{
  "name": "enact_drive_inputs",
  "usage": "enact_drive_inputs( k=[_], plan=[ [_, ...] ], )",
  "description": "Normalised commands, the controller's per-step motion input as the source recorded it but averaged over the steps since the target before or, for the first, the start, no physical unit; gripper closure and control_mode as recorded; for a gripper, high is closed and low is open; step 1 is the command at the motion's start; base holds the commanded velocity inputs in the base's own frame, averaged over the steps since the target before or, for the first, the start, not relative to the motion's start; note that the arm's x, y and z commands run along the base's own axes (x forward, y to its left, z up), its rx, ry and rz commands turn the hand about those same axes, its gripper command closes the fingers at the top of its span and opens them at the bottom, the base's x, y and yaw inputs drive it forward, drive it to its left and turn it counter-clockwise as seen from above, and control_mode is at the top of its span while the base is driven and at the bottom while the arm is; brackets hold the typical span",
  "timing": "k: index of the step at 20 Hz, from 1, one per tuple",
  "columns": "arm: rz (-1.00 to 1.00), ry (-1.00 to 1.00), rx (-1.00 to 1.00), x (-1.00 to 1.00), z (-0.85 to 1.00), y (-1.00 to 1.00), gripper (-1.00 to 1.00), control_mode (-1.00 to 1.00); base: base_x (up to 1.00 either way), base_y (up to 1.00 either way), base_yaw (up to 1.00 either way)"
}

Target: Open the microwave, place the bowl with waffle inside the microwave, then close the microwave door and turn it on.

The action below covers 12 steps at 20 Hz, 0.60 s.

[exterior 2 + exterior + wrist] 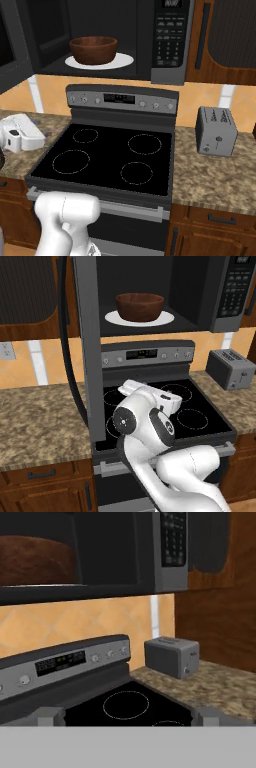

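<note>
The reddish-brown bowl [140, 306] sits on the white turntable plate [165, 318] inside the microwave [170, 70], whose door [89, 346] hangs wide open to the left. The claw [125, 719] is released and empty, low over the black stove [107, 157], facing the toaster [171, 656] on the bench [210, 172].

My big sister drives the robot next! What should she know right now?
Gripper: low over the stove, jaws open, holding nothing.
Bowl: already on the white turntable plate inside the microwave. The waffle cannot be made out from here.
Microwave door: swung wide open.
Done: door opened, bowl placed inside.
Left: close the door, then turn it on at the button panel.
</note>
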Motion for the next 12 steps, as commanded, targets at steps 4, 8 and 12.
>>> enact_drive_inputs(
  k=[4, 8, 12],
  plan=[
    [0.0, -0.3, -0.03, -0.25, 0.02, 0.08, -1.0, -1.0, 0.0, 0.0, 0.0],
    [0.0, -0.35, -0.09, -0.58, 0.24, 0.19, -1.0, -1.0, 0.0, 0.0, 0.0],
    [0.0, -0.3, -0.09, -0.3, 0.04, 0.3, -1.0, -1.0, 0.0, 0.0, 0.0]
  ],
)
